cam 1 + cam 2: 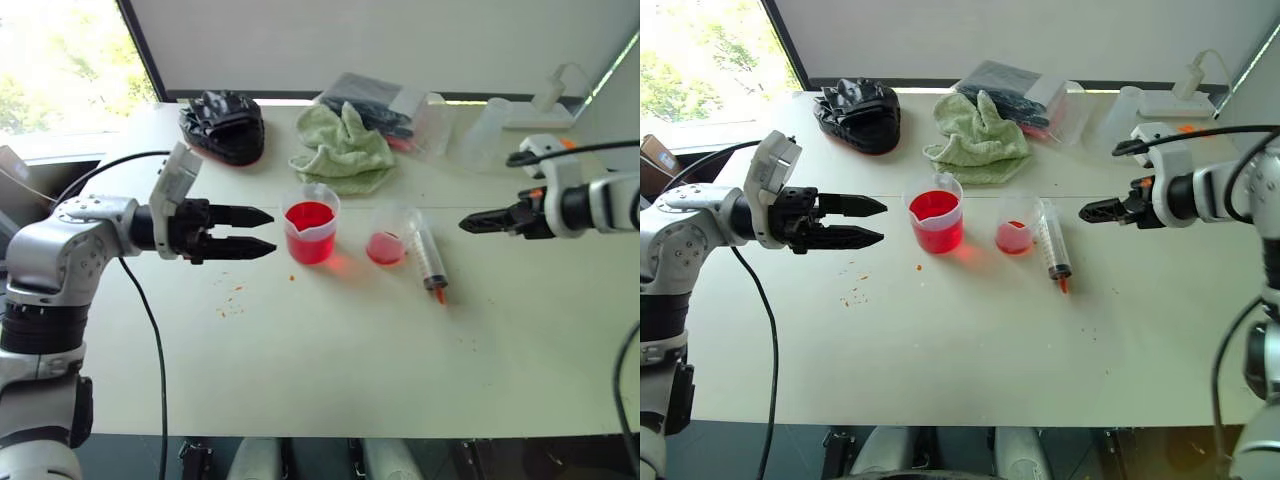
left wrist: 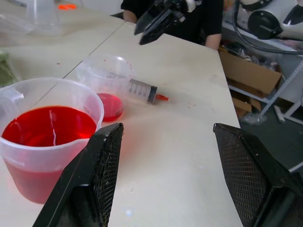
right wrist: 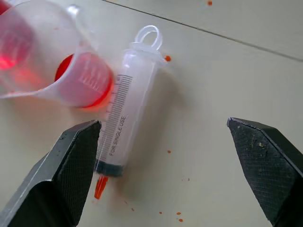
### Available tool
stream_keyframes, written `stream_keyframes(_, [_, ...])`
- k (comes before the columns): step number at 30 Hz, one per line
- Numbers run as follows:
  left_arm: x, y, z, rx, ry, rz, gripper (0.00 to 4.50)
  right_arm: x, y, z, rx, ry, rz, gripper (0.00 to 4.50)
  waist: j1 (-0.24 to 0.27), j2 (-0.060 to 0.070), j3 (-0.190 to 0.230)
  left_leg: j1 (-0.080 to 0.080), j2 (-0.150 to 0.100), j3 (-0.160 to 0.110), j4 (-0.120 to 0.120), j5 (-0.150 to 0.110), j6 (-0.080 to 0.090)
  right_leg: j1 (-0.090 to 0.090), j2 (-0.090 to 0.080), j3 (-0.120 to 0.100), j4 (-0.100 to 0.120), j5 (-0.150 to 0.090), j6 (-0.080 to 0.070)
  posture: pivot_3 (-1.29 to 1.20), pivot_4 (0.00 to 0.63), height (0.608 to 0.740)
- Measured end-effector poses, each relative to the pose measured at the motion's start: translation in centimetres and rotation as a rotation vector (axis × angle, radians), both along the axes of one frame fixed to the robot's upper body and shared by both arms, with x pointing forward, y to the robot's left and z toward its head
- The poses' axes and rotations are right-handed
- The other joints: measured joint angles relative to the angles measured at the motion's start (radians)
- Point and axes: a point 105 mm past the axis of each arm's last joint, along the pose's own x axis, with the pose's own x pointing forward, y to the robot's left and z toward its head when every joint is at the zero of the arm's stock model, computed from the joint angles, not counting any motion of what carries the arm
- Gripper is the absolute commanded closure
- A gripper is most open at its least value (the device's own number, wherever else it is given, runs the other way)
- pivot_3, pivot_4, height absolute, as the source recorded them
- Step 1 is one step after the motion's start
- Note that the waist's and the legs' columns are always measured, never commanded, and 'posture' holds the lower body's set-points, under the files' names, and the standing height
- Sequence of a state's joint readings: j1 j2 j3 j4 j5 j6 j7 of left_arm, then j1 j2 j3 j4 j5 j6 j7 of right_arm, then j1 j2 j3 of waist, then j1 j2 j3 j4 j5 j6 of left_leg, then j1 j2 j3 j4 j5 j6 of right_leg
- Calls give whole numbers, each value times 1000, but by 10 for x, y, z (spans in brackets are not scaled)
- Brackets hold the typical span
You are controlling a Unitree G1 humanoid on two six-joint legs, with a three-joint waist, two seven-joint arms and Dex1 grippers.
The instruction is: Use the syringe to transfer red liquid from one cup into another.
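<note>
Syringe (image 3: 124, 111) lies free on the table (image 1: 350, 360), touching the small cup (image 1: 388, 238)
Both the right claw (image 1: 1087, 211) and the left claw (image 1: 262, 232) gape empty; the transfer looks done or paused, and any refill means regripping the barrel beside that cup

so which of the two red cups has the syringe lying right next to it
The smaller, narrower cup, tinted red only at its bottom. The syringe lies on its side on the table beside it. The wider spouted beaker, much fuller with red liquid, stands on the cup's other side.
</note>
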State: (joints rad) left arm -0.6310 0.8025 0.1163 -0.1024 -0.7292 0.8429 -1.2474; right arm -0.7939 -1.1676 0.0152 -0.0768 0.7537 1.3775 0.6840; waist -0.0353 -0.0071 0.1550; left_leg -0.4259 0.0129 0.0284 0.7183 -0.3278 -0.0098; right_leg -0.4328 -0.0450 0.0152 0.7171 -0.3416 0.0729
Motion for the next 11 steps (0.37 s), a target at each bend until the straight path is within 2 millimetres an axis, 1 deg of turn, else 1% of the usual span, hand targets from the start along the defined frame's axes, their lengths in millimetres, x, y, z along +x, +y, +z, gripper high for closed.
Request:
stream_keyframes(2, [-1,1,0,-4,-6,27,1308,-10,8,-4,-2,-36,118,35,1,0,0,0,0,0,1,0,0,1,0,0,0,0,0,0,150,711])
stream_keyframes(3, [-4,0,-1,-3,-6,31,1308,-18,11,-8,1,-26,172,35,2,0,0,0,0,0,1,0,0,1,0,0,0,0,0,0,150,711])
stream_keyframes(6, [-10,2,-5,-3,4,58,1308,-45,12,-17,-7,8,327,35,14,0,0,1,0,0,1,0,0,1,0,0,0,0,0,0,150,711])
stream_keyframes(8, [-12,7,-7,1,14,88,1308,-53,11,-16,-14,-6,395,35,16,0,0,1,0,0,2,0,0,1,0,0,0,0,0,0,150,711])
stream_keyframes(11, [-15,9,-5,2,7,103,1308,-57,12,-3,-9,-69,443,35,21,0,0,4,0,0,2,0,0,3,0,0,-1,0,0,0,150,711])
